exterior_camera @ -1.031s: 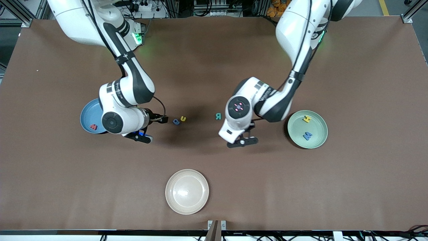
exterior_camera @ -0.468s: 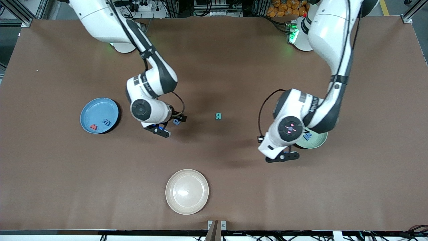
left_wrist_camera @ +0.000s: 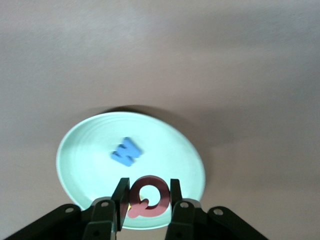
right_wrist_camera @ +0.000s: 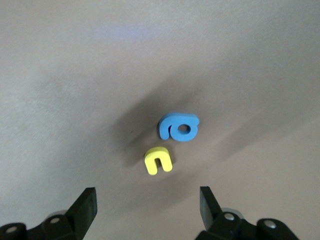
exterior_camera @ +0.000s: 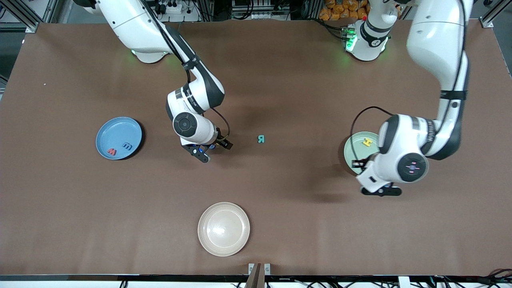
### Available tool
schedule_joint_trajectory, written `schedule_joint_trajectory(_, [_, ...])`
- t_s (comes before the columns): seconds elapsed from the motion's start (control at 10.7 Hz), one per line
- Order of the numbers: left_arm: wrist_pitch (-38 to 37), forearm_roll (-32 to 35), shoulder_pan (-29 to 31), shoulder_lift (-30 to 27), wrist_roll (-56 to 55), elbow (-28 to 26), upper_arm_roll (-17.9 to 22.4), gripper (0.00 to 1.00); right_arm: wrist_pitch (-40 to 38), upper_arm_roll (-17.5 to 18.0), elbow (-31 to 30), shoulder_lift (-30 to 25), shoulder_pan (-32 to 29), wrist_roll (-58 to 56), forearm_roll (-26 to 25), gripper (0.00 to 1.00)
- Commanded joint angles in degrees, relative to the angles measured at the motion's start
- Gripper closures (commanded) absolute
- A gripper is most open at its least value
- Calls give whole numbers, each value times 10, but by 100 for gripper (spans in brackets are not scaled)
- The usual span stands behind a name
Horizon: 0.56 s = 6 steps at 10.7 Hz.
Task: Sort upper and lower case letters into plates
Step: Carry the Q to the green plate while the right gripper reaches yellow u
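Holding a pink Q [left_wrist_camera: 148,202] tight between its fingers, the left gripper [left_wrist_camera: 147,202] hangs over the mint plate [left_wrist_camera: 85,172], near its 6 o'clock rim. The right gripper [right_wrist_camera: 147,207], fingers wide apart, hangs over a blue letter [right_wrist_camera: 179,127] and a yellow letter [right_wrist_camera: 158,160].

Illumination is even and bright, from overhead. Soft, diffuse shadows lie on the bench [exterior_camera: 80,208] beneath both arms. A glare spot shows on the cream plate [exterior_camera: 223,229]. Green indicator glow tints the bench near both bases. Both wrist views are slightly soft, with a dark shadow beside the blue letter [right_wrist_camera: 179,127].
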Motion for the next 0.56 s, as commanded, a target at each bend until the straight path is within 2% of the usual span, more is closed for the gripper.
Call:
schedule_joint_trajectory(0.0, [66,1,7,-25,14,-83,-5,100,9,-6,-7,-4,2,12,2,10])
schedule_joint_trajectory(0.09, [85,3,17,-30,19,-102,-6,100,9,-7,-7,-4,4,12,0,11])
schedule_joint_trajectory(0.28, [90,-2,31,-25,35,-108,-7,100,10,-7,-7,-2,6,12,0,17])
schedule_joint_trajectory(0.47, [92,-8,32,-21,35,-112,-7,100,34,-8,-8,9,17,14,-8,19])
